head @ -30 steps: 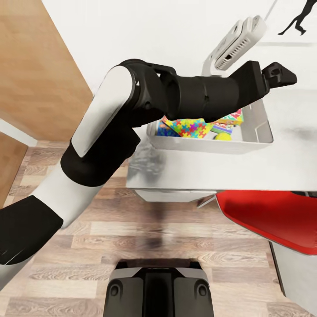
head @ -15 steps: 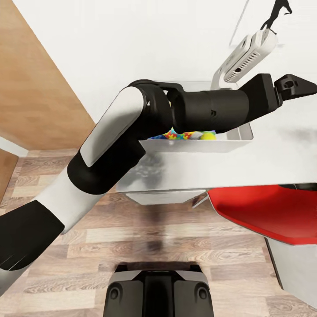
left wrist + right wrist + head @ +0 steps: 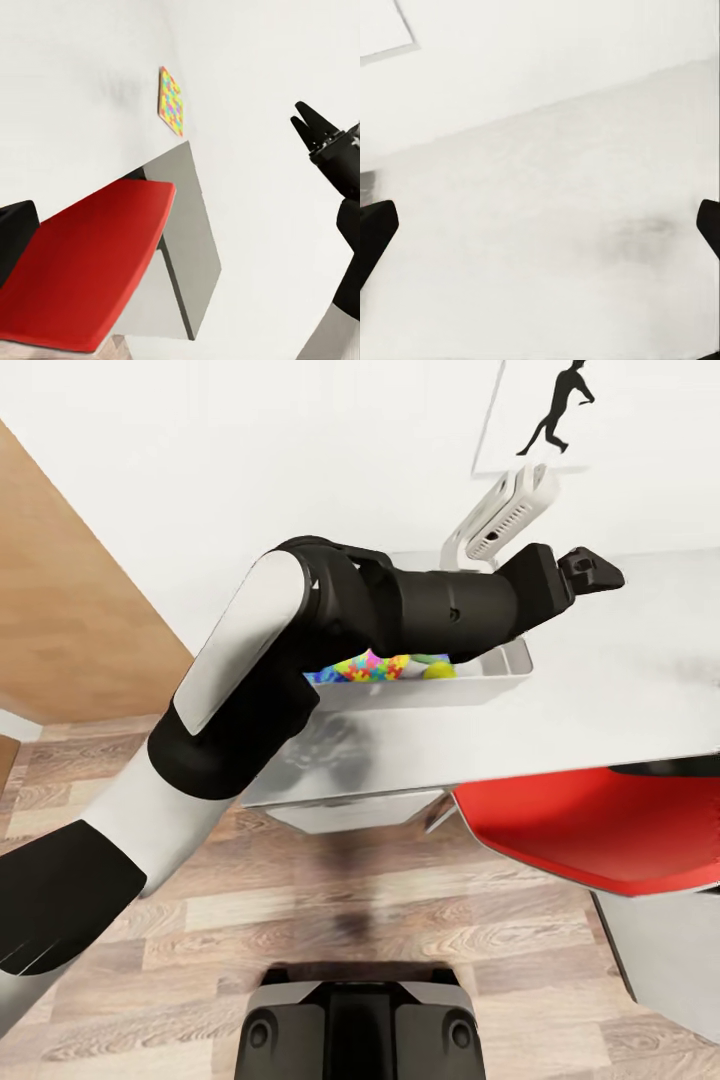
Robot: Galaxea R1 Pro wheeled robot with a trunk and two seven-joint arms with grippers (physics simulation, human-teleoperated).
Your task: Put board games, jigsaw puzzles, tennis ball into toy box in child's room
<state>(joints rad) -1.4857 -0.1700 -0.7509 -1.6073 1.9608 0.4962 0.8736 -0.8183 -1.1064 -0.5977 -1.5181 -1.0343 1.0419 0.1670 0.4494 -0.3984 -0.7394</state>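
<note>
On the table (image 3: 600,690), toy box (image 3: 500,678) holds a jigsaw (image 3: 365,666) and tennis ball (image 3: 438,671). Left arm (image 3: 400,610) reaches across above it; left gripper (image 3: 590,568) state unclear. Second jigsaw (image 3: 171,101) lies apart on the tabletop. Right gripper fingertips (image 3: 375,232) spread wide, empty. Red chair (image 3: 590,830) tucked beside the table.

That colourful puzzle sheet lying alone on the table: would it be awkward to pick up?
Probably. The thin multicoloured jigsaw sheet looks flat against the pale grey-white table, leaving little edge to grip. Being made of interlocking pieces, it may flex or separate when lifted. It likely slides rather than rolls if pushed.
</note>
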